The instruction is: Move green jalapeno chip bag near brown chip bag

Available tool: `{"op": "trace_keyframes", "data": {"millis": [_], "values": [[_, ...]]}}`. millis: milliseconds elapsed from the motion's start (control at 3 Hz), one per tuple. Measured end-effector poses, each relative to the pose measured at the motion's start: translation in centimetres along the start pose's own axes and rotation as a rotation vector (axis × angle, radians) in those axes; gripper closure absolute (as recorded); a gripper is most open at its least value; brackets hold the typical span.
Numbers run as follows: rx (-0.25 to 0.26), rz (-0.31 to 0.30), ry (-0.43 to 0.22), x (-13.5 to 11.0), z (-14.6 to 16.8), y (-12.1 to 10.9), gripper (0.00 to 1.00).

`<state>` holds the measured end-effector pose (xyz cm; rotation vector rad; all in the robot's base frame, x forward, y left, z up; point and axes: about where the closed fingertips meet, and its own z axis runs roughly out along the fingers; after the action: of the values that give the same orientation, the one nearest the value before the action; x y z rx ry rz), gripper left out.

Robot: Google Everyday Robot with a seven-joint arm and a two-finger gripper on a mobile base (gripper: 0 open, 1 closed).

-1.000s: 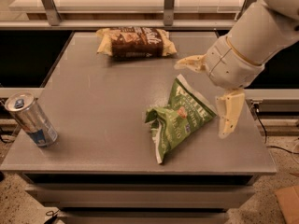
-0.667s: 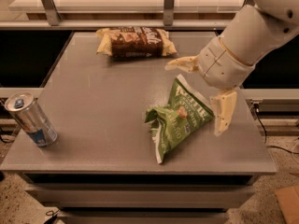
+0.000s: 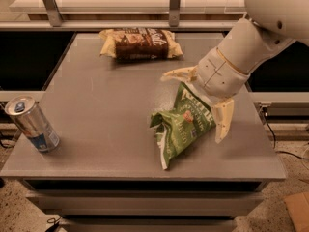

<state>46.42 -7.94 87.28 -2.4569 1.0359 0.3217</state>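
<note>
The green jalapeno chip bag [image 3: 182, 124] lies crumpled on the grey table [image 3: 106, 110], right of centre and toward the front. The brown chip bag [image 3: 140, 43] lies at the table's back middle, dark brown with yellow-tan ends. My gripper [image 3: 200, 105] is open, tilted over the green bag's upper right end: one cream finger [image 3: 179, 74] reaches left above the bag's top, the other finger [image 3: 223, 120] hangs down along its right side. The fingers straddle the bag's end without closing on it. The white arm comes in from the upper right.
A silver and blue drink can [image 3: 32, 124] stands upright at the table's front left edge. A metal rail and posts [image 3: 175, 6] run behind the table's back edge. A cable [image 3: 282, 146] lies on the floor at the right.
My gripper has moved left and slightly down, coming in over the green bag's right end. The green bag, the brown bag and the can have stayed put.
</note>
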Motion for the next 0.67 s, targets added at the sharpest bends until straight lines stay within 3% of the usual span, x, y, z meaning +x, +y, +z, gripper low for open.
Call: {"op": "trace_keyframes", "data": {"millis": [333,667], "values": [[-0.008,-0.026,-0.029,0.07,1.34,-0.19,0.00],[-0.014,-0.040,-0.048,0.20,2.18,-0.43,0.16]]}}
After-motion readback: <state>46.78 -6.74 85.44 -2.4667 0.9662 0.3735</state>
